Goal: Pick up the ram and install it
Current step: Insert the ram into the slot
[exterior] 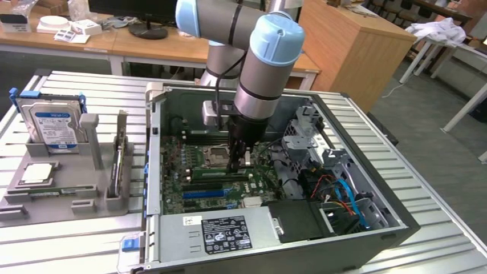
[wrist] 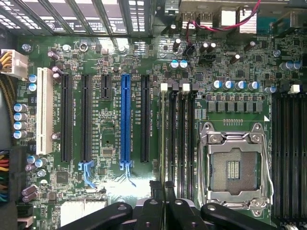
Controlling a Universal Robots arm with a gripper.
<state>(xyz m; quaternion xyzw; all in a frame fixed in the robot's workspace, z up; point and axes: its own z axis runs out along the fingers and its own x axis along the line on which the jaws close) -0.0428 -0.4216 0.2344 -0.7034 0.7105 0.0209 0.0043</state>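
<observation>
The ram [exterior: 216, 169] stands on edge over the motherboard [exterior: 179, 188] inside the open computer case [exterior: 154, 171], lined up along the bank of memory slots. The gripper [exterior: 242, 162] comes down on it from above. Its fingers [wrist: 156, 191] are drawn nearly together, pinching the stick's upper edge.

In the wrist view the ram [wrist: 164, 139] shows edge-on as a thin pale line. It runs straight out from the gripper [wrist: 163, 189] over the outermost slot of the white-clipped group. How far it sits in that slot cannot be told.

Just beside the fingers on one side lie the other dark memory slots, and past them the open processor socket [wrist: 233, 167] in its silver frame. On the fingers' other side are the black expansion slots and the blue slot [wrist: 125, 117], with a white slot [wrist: 44, 110] further out.

In the exterior view the socket [exterior: 216, 154] is close behind the fingertips. The blue slot [exterior: 204, 194] and the labelled power supply [exterior: 227, 233] are nearer the camera.

Well apart from the fingers, outside the case toward the exterior view's left, a grey tray [exterior: 68, 188] rests on the slatted table [exterior: 76, 240]. It holds the upright hard drive [exterior: 53, 123] and a square silver processor chip [exterior: 36, 174]. Orange and blue cables [exterior: 346, 197] lie in the case toward the exterior view's right.
</observation>
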